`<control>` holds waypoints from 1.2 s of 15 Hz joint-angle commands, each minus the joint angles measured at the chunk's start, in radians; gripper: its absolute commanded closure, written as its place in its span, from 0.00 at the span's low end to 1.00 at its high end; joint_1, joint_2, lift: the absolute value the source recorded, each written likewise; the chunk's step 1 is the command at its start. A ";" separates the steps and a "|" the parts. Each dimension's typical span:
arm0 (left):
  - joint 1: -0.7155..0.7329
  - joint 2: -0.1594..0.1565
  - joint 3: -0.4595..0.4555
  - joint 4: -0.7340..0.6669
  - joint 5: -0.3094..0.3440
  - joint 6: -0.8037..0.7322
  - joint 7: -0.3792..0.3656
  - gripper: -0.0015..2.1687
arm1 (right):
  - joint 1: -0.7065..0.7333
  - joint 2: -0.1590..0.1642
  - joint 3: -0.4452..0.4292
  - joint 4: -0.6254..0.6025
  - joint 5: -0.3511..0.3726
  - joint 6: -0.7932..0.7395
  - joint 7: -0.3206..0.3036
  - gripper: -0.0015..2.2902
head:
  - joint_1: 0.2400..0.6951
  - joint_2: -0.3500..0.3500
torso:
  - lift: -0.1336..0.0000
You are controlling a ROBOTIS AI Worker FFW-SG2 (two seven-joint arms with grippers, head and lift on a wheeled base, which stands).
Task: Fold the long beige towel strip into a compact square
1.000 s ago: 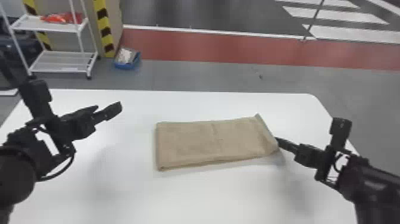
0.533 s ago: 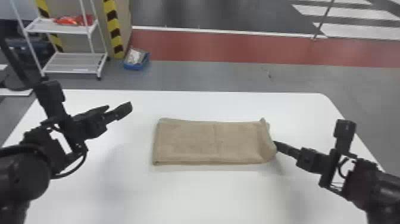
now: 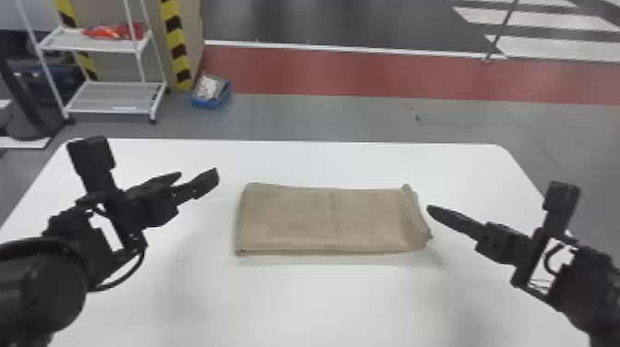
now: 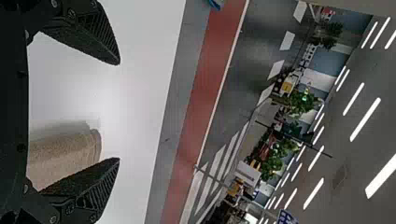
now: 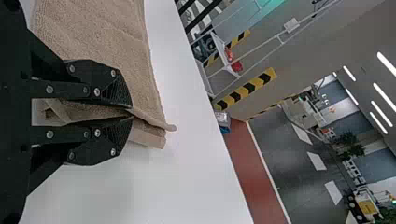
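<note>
Towel, beige and soft, lies at the centre of the smooth white table, an oblong wider than it is deep, with a faint crease down its middle, stacked edges along its six o'clock side and a slanting, rumpled end at three o'clock. Left gripper is between nine and ten o'clock of it, apart from the cloth, its flat black fingers spread wide. Right gripper is at three o'clock, where the head view shows a slim gap between it and the cloth; in the right wrist view, though, the fingers appear in front of a gathered edge. That view also brings out the looped, fuzzy pile, the layered folds and a rounded hem tip. The left wrist view shows the ridged finger pads and the towel's rounded fold.
</note>
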 commanded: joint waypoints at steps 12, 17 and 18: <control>0.001 -0.080 -0.305 0.125 -0.246 -0.244 0.057 0.66 | 0.118 -0.062 -0.108 -0.172 -0.099 0.110 -0.061 0.03 | 1.00 0.02 | 0.07; 0.006 -0.065 -0.293 0.114 -0.244 -0.174 0.072 0.89 | 0.121 -0.061 -0.116 -0.183 -0.130 0.113 -0.071 0.02 | 1.00 0.01 | 0.07; 0.006 -0.067 -0.293 0.116 -0.244 -0.174 0.072 0.89 | 0.116 -0.059 -0.110 -0.183 -0.130 0.113 -0.074 0.02 | 1.00 0.01 | 0.07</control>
